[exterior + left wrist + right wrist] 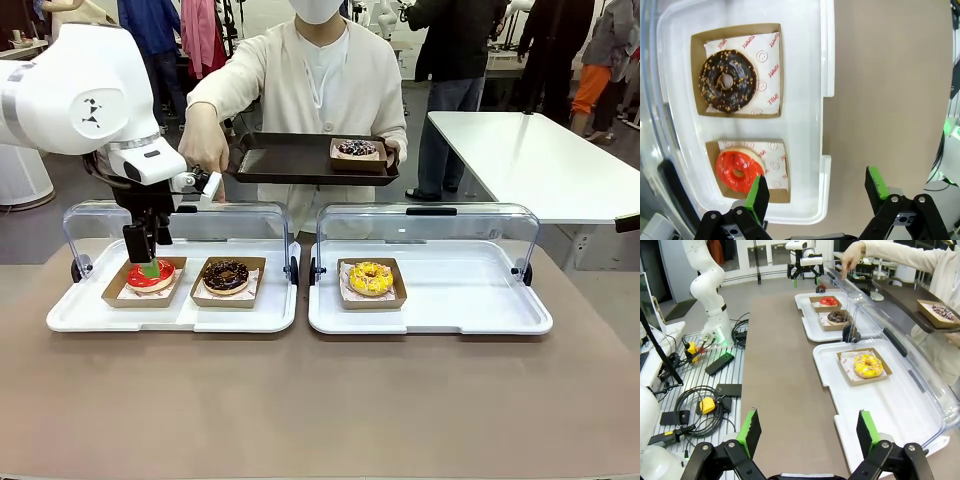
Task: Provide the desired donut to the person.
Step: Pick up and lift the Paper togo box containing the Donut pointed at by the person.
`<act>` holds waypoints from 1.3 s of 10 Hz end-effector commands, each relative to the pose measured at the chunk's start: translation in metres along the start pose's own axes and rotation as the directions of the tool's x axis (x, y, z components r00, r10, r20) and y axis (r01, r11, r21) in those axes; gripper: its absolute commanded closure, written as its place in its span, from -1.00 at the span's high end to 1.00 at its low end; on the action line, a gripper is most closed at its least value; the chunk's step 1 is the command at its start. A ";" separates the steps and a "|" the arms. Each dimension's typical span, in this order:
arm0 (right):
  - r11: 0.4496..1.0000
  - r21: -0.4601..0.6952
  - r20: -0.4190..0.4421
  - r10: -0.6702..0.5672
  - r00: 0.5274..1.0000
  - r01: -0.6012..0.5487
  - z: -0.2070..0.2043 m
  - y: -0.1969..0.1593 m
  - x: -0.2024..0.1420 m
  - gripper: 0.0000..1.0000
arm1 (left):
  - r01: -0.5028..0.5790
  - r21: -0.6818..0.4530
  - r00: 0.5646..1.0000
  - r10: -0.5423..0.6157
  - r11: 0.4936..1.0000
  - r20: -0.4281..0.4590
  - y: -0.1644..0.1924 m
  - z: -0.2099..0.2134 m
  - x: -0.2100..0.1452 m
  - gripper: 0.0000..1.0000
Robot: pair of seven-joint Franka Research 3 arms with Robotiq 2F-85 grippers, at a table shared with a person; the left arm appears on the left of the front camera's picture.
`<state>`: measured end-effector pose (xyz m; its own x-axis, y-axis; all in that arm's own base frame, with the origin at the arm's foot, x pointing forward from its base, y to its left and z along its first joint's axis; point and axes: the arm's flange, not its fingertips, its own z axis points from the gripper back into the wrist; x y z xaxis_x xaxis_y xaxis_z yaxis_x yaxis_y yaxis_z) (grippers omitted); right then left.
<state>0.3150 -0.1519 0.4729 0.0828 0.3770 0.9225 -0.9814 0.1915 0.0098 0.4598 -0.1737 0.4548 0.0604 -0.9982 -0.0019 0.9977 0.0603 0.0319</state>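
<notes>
A red-glazed donut (150, 275) and a chocolate donut (226, 275) lie in paper boxes on the left white tray (170, 312). On the right white tray (450, 300) is a yellow donut (371, 278). My left gripper (150, 262) hangs open just above the red donut (737, 171); one fingertip (757, 192) is over its box, the other beyond the tray's edge. My right gripper (807, 430) is open and holds nothing, well back from the yellow donut (867, 365). The person (325, 85) holds a dark tray (290, 160) and points a hand (205, 148) down towards the left tray.
Both white trays have clear lids (430, 235) raised at the back. A sprinkled chocolate donut (356, 149) sits in a box on the person's dark tray. Bare brown tabletop (320, 400) lies in front of the trays. A white table (540, 160) stands at the far right.
</notes>
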 end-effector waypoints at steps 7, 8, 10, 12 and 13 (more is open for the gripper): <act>1.000 -0.004 0.007 0.009 1.000 -0.009 0.001 -0.002 0.000 1.00 | 0.216 0.079 0.972 -0.222 0.973 0.078 0.013 -0.069 0.031 1.00; 1.000 -0.004 0.007 0.009 1.000 -0.009 0.001 -0.002 0.000 1.00 | 0.212 0.077 0.972 -0.219 0.974 0.090 0.018 -0.077 0.025 1.00; 1.000 -0.004 0.007 0.009 1.000 -0.009 0.001 -0.002 0.000 1.00 | 0.198 0.047 0.975 -0.201 0.979 0.093 0.015 -0.092 0.022 1.00; 1.000 -0.004 0.007 0.009 1.000 -0.009 0.001 -0.002 0.000 1.00 | 0.204 0.029 0.976 -0.206 0.978 0.072 0.015 -0.087 0.023 1.00; 1.000 -0.004 0.007 0.009 1.000 -0.009 0.001 -0.002 0.000 1.00 | 0.183 0.036 0.981 -0.185 0.983 0.063 0.017 -0.092 0.024 1.00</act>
<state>0.3150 -0.1520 0.4729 0.0828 0.3768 0.9226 -0.9814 0.1917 0.0098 0.4802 -0.1966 0.3624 -0.1279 -0.9903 0.0535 0.9903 -0.1246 0.0614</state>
